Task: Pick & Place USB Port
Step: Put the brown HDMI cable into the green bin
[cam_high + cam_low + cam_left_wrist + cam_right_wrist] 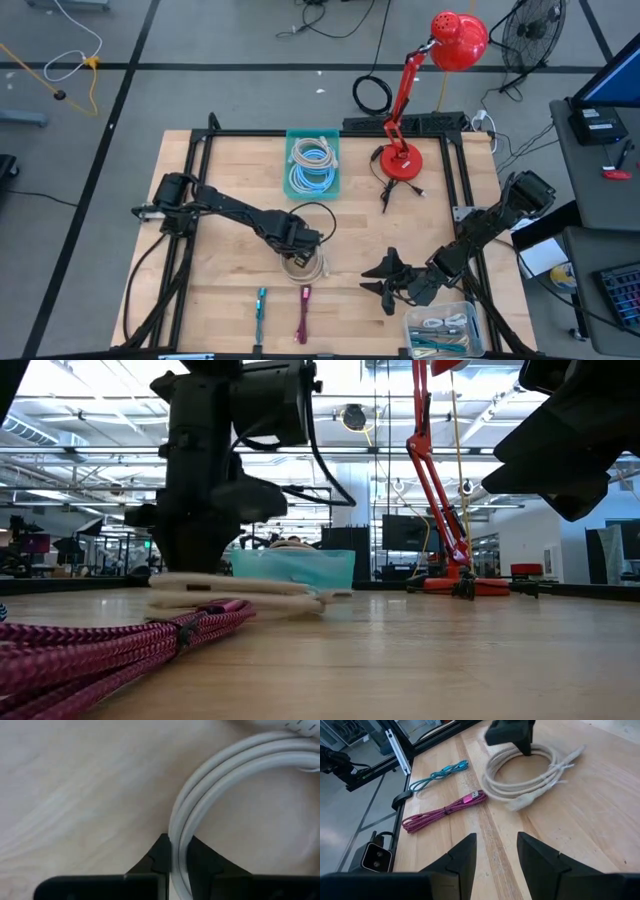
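The white cable (303, 264) lies coiled on the wooden table (220, 180), just in front of the middle and a little left of centre. From above, the left gripper (300, 247) covers most of the coil; only its front loops show. The cable's plugs are hard to make out in that view; the right wrist view shows its loose ends (540, 790) trailing off the coil, blurred.

In the left wrist view the left gripper's two fingertips (161, 856) sit on either side of the coil's strands, one inside the loop and one outside, closed tight against the cable. The low view shows the gripper standing on the coil (235, 592), which rests flat on the wood.

The right gripper (392, 278) hangs above bare table to the right of the coil, well apart from it, its fingers (462, 854) partly open and holding nothing.

A magenta cable (303, 313) and a teal cable (260, 308) lie side by side at the front edge. A teal bin (313, 165) of light cables sits at the back, a red lamp (402, 160) to its right. A clear box (445, 330) of cables at the front right is partly cut off.
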Controlling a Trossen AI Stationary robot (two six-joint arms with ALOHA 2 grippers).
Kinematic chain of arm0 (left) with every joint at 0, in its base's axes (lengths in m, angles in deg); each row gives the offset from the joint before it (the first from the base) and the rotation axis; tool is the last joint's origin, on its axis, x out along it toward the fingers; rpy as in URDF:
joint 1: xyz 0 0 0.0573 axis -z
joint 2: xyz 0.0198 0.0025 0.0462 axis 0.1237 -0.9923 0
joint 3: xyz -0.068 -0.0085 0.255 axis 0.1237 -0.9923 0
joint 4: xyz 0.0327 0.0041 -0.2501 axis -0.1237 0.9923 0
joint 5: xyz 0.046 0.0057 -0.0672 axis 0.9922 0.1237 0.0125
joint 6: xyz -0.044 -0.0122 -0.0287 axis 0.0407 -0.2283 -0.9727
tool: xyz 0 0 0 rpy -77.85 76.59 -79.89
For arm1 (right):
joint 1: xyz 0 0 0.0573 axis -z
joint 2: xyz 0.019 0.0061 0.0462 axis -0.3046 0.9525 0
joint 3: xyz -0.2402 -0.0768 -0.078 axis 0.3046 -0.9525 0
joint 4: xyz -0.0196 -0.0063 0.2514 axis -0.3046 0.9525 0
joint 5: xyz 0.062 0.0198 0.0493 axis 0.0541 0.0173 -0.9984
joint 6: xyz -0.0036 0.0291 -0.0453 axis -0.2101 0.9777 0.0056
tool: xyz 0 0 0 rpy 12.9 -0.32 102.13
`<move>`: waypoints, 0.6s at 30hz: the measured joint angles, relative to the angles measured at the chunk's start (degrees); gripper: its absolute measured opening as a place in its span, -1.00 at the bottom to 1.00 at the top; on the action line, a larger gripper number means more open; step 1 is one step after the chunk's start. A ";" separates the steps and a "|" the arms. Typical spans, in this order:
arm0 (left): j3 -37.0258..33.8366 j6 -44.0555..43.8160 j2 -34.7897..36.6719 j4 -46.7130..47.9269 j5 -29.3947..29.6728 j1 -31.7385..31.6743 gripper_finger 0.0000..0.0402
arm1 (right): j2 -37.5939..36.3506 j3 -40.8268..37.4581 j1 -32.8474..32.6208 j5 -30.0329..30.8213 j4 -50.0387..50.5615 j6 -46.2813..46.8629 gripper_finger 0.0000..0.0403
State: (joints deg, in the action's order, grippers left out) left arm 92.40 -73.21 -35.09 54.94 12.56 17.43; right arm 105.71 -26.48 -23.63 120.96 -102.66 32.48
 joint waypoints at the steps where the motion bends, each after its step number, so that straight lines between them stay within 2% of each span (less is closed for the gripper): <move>1: 0.18 0.98 0.81 0.53 -0.43 0.01 -0.83 | 0.00 0.00 0.00 -0.05 0.01 0.00 -0.34; 5: 1.61 3.61 8.43 3.23 0.75 -0.90 -0.83 | 0.00 0.00 0.00 0.08 -0.01 -0.05 -0.34; 12: 5.17 7.36 21.45 5.53 11.93 -7.46 -0.83 | 0.00 0.00 0.00 0.80 0.01 -0.07 -0.34; 15: 7.78 13.59 23.74 5.82 14.52 -12.67 -0.83 | 0.00 0.00 0.00 0.85 0.01 -0.01 -0.34; 18: 11.46 21.33 23.79 5.74 14.65 -18.42 -0.83 | 0.00 0.00 0.00 0.87 0.01 -0.02 -0.34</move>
State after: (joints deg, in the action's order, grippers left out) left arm 103.86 -51.88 -11.30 60.68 27.21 -0.99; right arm 105.71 -26.48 -23.63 121.83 -102.66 32.46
